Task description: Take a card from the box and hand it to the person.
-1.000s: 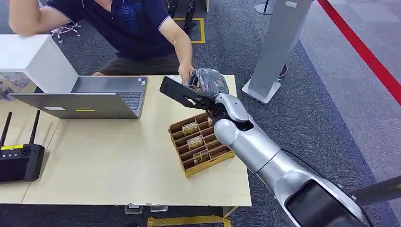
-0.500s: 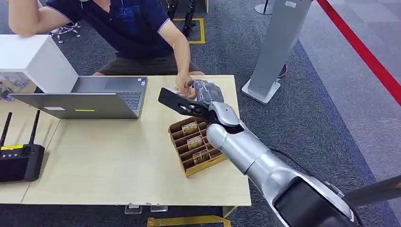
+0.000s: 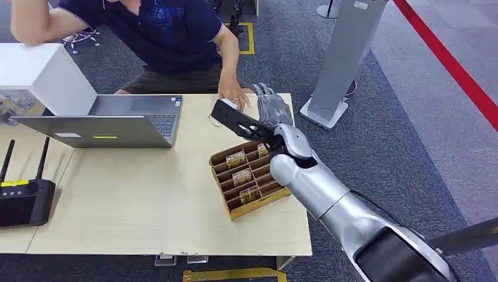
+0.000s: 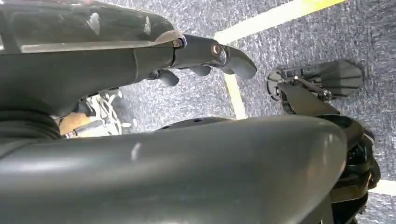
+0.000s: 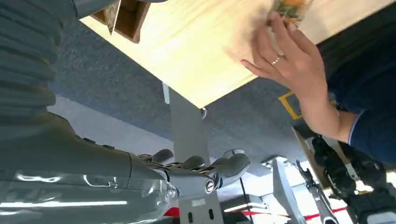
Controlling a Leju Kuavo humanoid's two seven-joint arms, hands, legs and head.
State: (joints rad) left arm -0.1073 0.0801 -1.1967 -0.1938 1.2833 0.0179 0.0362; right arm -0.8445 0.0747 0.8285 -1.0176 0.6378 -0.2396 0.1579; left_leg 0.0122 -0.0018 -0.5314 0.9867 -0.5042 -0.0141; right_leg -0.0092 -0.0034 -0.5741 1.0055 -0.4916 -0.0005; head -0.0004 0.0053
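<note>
We log the right hand (image 3: 271,107) raised past the box's (image 3: 249,176) far end, fingers spread, holding nothing. Just beyond it the person's hand (image 3: 234,97) rests on the surface (image 3: 147,200), a card (image 5: 290,10) seemingly under its fingertips. Remaining cards stand in the box, nearer us than the hand. Left hand (image 4: 205,56): fingers nearly straight, empty.

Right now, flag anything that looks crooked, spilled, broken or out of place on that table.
The card box sits skewed to the table edges, near the right front corner, with cards upright in only some slots. Nothing looks spilled or damaged. The person's hand holds a card by the far edge, beside the robot's empty right hand.
</note>
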